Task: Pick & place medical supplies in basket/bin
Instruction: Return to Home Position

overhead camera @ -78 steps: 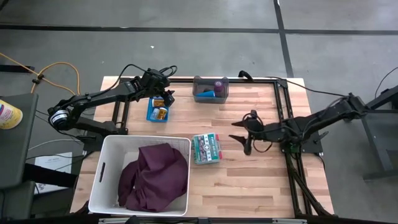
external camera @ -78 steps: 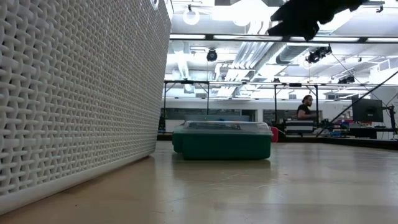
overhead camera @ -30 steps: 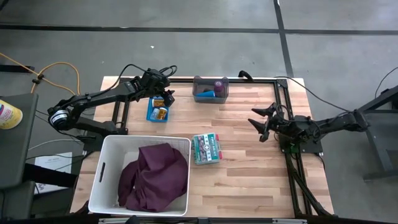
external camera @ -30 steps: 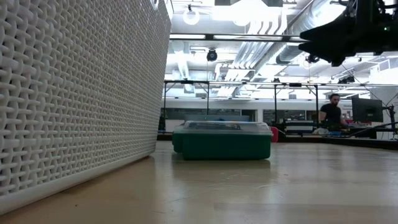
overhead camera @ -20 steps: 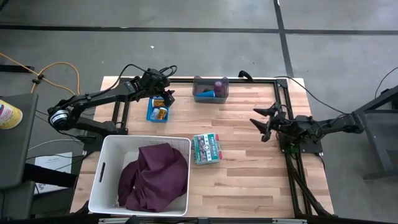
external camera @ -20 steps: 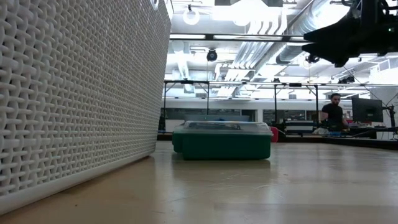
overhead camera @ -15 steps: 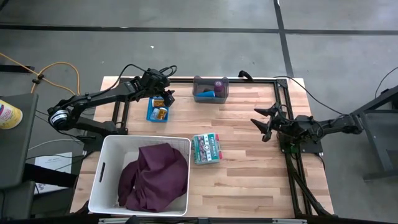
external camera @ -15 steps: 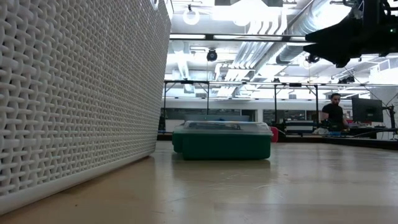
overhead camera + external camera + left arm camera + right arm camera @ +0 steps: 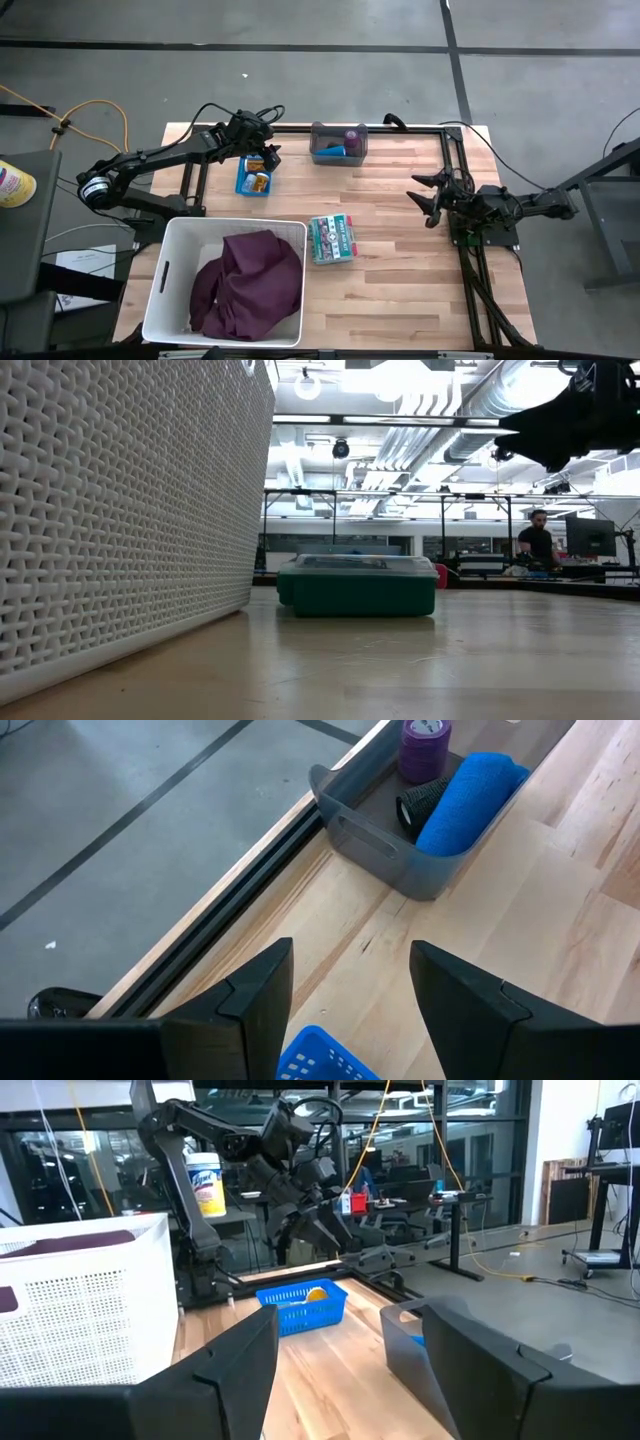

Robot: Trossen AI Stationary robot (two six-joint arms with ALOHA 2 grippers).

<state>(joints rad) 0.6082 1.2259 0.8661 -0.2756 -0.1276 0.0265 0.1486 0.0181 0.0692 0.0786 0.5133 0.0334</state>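
Basket (image 9: pixel 235 222) sits near left, cloth (image 9: pixel 250 285) in it; lidded box (image 9: pixel 333 239) lies just right. Far side: bin (image 9: pixel 240 180) holds bottles (image 9: pixel 259 182), tray (image 9: pixel 338 158) to its right holds rolls (image 9: pixel 353 134).

We count two pincers, the left pincer (image 9: pixel 350 948) and the right pincer (image 9: pixel 350 1318), over one wooden surface (image 9: pixel 400 270). On it we count three containers, namely one white basket (image 9: pixel 160 275), one blue bin (image 9: pixel 243 178) and one grey bin (image 9: pixel 370 830), plus one green lidded box (image 9: pixel 333 239). Among the supplies we count one maroon cloth (image 9: pixel 250 285), one blue roll (image 9: pixel 465 800), one purple roll (image 9: pixel 423 745) and two orange bottles (image 9: pixel 260 182), and beyond the surface one person (image 9: pixel 536 540) and one yellow canister (image 9: pixel 12 185).
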